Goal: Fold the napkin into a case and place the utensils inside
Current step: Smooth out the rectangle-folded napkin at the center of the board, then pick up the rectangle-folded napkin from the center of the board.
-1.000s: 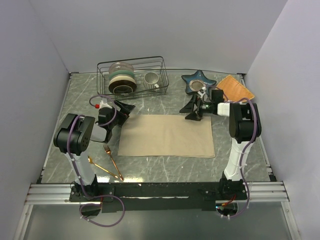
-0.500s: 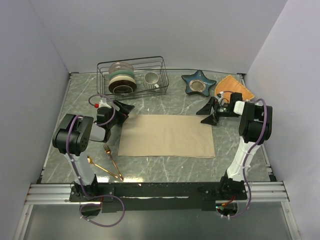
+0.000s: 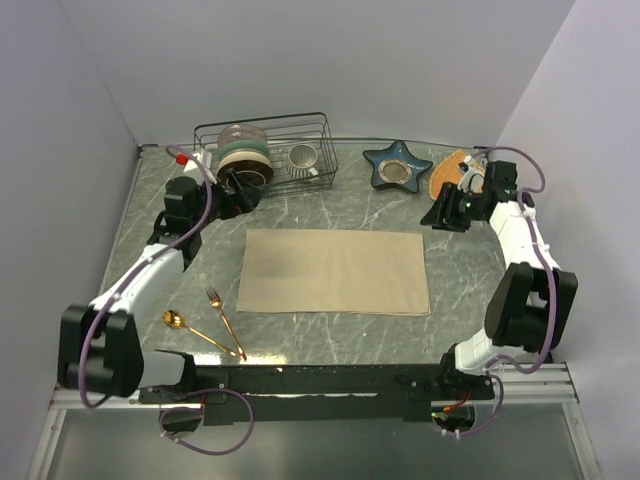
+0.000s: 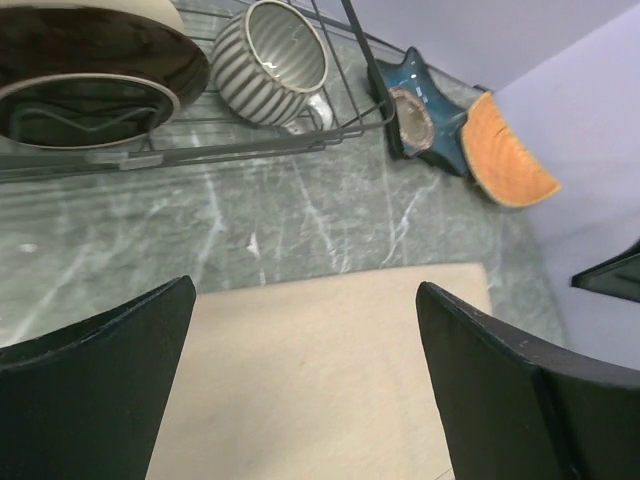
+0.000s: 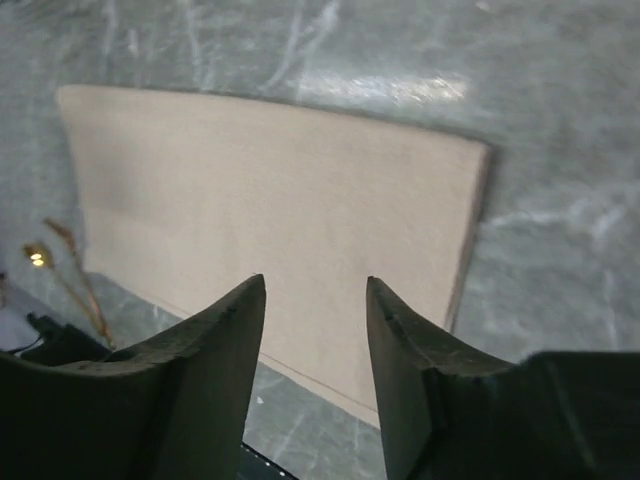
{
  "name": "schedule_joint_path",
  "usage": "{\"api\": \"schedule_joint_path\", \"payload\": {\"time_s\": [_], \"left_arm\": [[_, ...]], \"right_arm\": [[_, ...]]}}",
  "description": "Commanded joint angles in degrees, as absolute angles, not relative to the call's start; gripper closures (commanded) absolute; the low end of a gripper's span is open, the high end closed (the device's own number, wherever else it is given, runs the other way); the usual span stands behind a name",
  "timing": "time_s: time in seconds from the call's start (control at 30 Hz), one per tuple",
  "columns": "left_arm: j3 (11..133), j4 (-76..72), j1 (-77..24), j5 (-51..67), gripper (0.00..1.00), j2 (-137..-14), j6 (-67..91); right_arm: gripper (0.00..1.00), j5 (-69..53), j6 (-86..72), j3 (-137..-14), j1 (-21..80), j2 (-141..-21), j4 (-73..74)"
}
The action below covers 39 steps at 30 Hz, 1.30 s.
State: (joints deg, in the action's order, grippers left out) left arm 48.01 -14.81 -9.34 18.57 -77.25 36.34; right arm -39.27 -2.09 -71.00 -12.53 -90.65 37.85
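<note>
Moved: since the earlier frames we see both arms swing outward from the napkin's (image 3: 335, 272) far corners. The left gripper (image 3: 238, 190) now sits by the dish rack (image 3: 325, 150), the right gripper (image 3: 441, 212) beside the orange mat (image 3: 447, 168).
Left jaws: we find them spread wide, holding nothing.
Right jaws: we find them parted, also empty.
Napkin: we log it flat, a beige rectangle mid-table (image 3: 470, 290), touched by neither gripper.
Utensils: we log the gold fork (image 3: 222, 315) and spoon (image 3: 197, 331) on the marble, just left of the napkin's near corner, handle ends meeting.
</note>
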Motion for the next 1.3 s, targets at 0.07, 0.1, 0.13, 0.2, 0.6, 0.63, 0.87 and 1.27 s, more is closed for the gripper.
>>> {"api": "schedule_joint_path", "payload": {"time_s": [0.07,0.1,0.13,0.2,0.6,0.63,0.87,1.27], "left_arm": [[46.76,-3.16,-8.96,17.31,0.01,-67.78,24.17],[46.24,-3.69,-8.88,17.75,0.01,-65.68,24.43],[45.53,-3.95,-8.96,18.36,0.01,-64.87,24.69],[45.09,-4.22,-8.96,19.24,0.01,-63.12,25.31],[43.59,-4.66,-8.96,20.04,0.01,-61.00,26.37],[43.59,-4.92,-8.96,20.13,0.01,-61.00,26.37],[43.51,-5.19,-8.96,20.21,0.01,-61.35,26.72],[44.38,-4.48,-8.96,19.25,0.01,-62.40,26.72]], "right_arm": [[0.52,-26.72,-2.02,-63.82,-12.66,-90.87,45.26],[0.53,-26.54,-2.63,-63.20,-12.57,-91.23,45.26],[0.53,-26.37,-2.81,-62.67,-12.39,-91.75,45.00],[0.53,-25.14,-2.90,-60.91,-12.22,-91.93,43.86],[0.53,-16.45,-4.83,-58.80,-6.86,-95.80,40.78],[0.53,-15.83,-5.01,-59.41,-6.77,-96.58,40.96],[0.54,-12.39,-5.71,-60.20,-5.63,-98.79,41.40],[1.00,-21.00,-2.91,-64.24,-7.02,-102.57,45.26]]}}
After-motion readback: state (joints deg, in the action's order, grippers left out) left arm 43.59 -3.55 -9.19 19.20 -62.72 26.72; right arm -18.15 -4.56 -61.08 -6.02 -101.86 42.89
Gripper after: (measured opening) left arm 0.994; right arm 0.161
